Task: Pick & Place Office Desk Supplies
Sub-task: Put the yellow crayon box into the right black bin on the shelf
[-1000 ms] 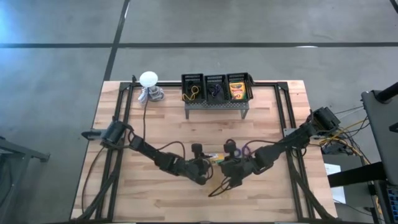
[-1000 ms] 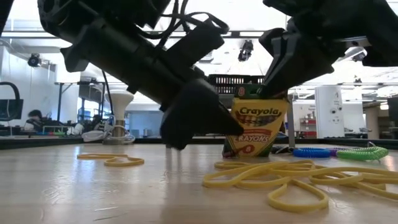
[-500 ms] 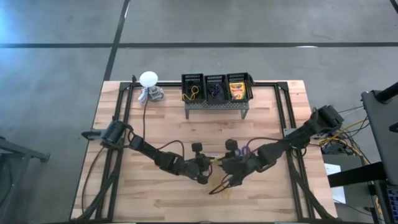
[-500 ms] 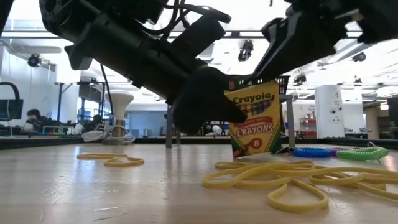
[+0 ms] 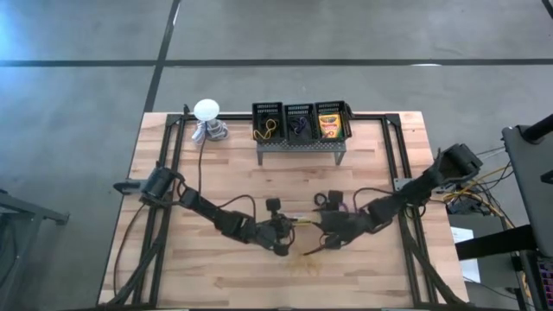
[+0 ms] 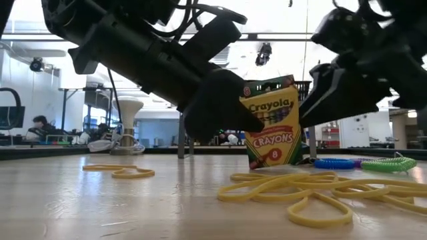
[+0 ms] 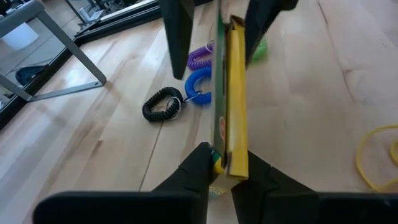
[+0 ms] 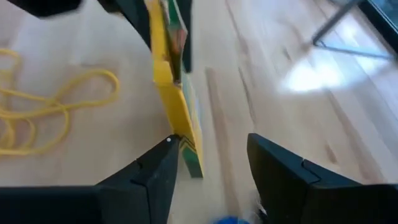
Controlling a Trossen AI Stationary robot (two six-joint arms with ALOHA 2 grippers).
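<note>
A yellow-and-green crayon box stands on end at the table's middle, tilted a little, and shows edge-on in the left wrist view. My left gripper reaches in from the left and is shut on it. My right gripper is open just right of the box, with the box's end between its fingers. Yellow rubber bands lie nearer the front. Black, blue and purple coil rings lie behind. My left gripper pinches the crayon box's two broad faces between its two fingers, at the long edge facing the table's left. The fingers come from the left, slanting down. The box stands upright and slightly tilted, its lower end at or just above the table. My right gripper has the box close beside one finger; whether they touch, I cannot tell.
A grey perforated stand with three bins stands at the far edge, another crayon box in its right bin. A white ball-shaped object sits at the far left. More yellow bands lie left of the arms.
My right gripper has let go of the box's top, opened, and drawn back toward the table's right edge and downward. My left gripper has kept its place and now holds the box alone. The box has tipped slightly.
</note>
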